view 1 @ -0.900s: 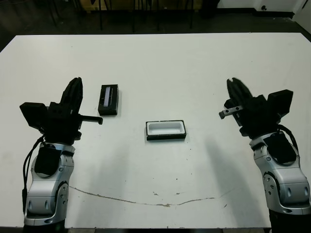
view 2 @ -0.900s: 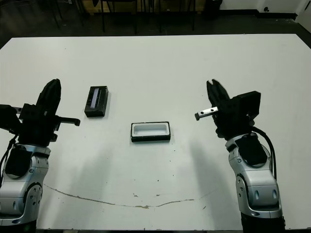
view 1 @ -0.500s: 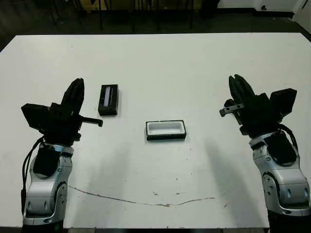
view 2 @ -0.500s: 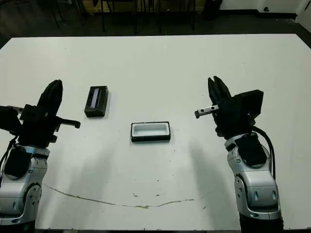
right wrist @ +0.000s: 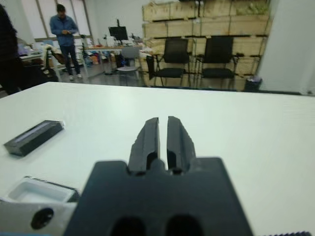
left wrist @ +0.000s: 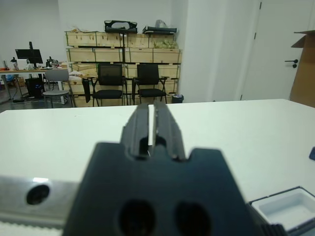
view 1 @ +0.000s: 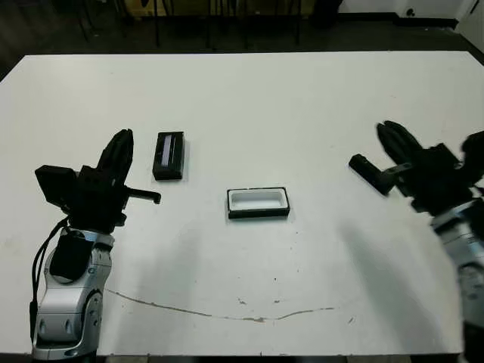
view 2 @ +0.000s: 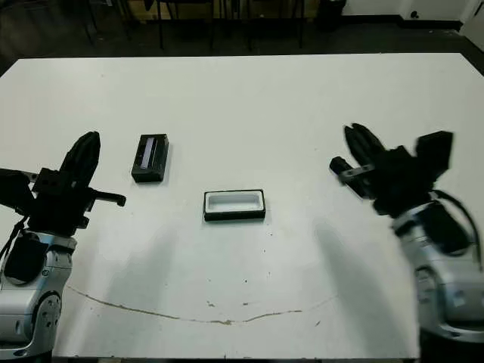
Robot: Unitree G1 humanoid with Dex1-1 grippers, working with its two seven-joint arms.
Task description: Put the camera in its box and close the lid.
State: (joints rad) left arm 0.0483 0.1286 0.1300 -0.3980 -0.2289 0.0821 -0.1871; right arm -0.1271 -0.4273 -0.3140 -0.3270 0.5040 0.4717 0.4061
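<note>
Box [view 1: 259, 203] shallow, rectangular, white-lined; lid [view 1: 169, 155] flat black slab

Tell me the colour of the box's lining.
White inside black walls; the box shows it best in the left eye view.

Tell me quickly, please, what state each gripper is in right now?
Left gripper: closed, holding nothing, raised above the table.
Right gripper: closed, holding nothing, also above the table.

A wide white desk [view 1: 302, 113] bears a thin brown curved crack line [view 1: 227, 314] near its front edge; beyond it stand black office chairs [left wrist: 129, 82], stacked wooden crates [left wrist: 118, 46], and a person [right wrist: 65, 37]
</note>
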